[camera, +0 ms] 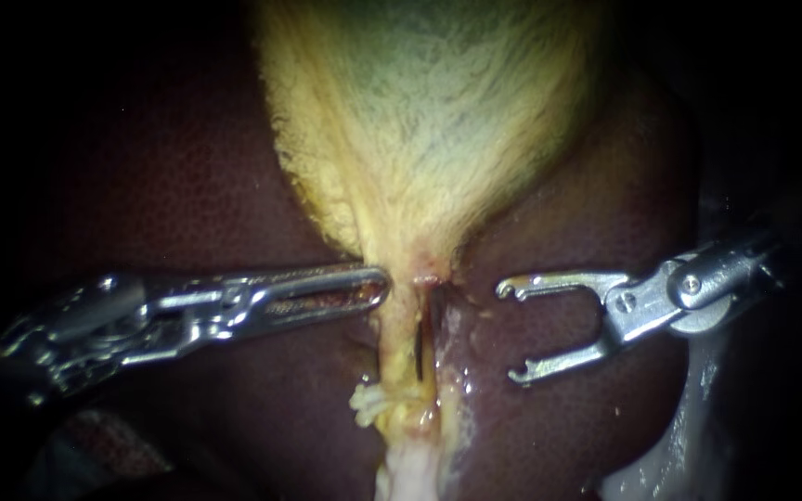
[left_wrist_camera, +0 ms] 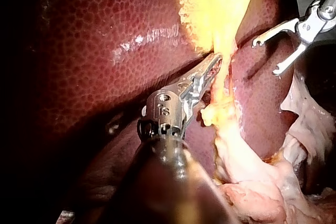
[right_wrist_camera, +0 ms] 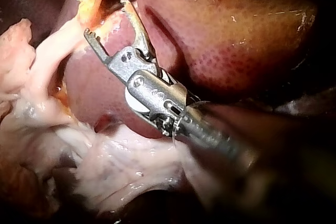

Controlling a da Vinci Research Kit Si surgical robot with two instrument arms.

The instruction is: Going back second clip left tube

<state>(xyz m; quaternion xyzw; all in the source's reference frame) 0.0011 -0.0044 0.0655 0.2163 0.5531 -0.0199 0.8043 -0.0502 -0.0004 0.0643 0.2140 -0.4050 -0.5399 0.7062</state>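
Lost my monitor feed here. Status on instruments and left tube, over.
Right instrument jaws open, empty, off the left tube. Left instrument tip beside it. Nothing between.

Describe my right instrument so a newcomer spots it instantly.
Start at the yellow gallbladder tapering down over the dark liver. Beside its narrow lower end, the right instrument enters from the right edge. Unlike the closed left instrument, its tip forks into two thin hooked prongs, wide open and empty.

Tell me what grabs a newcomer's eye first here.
The yellow-green gallbladder fills the endoscope view's upper middle, tapering to a tube over dark liver. The right instrument sits right of it, jaws wide open, empty; the left instrument meets its other side.
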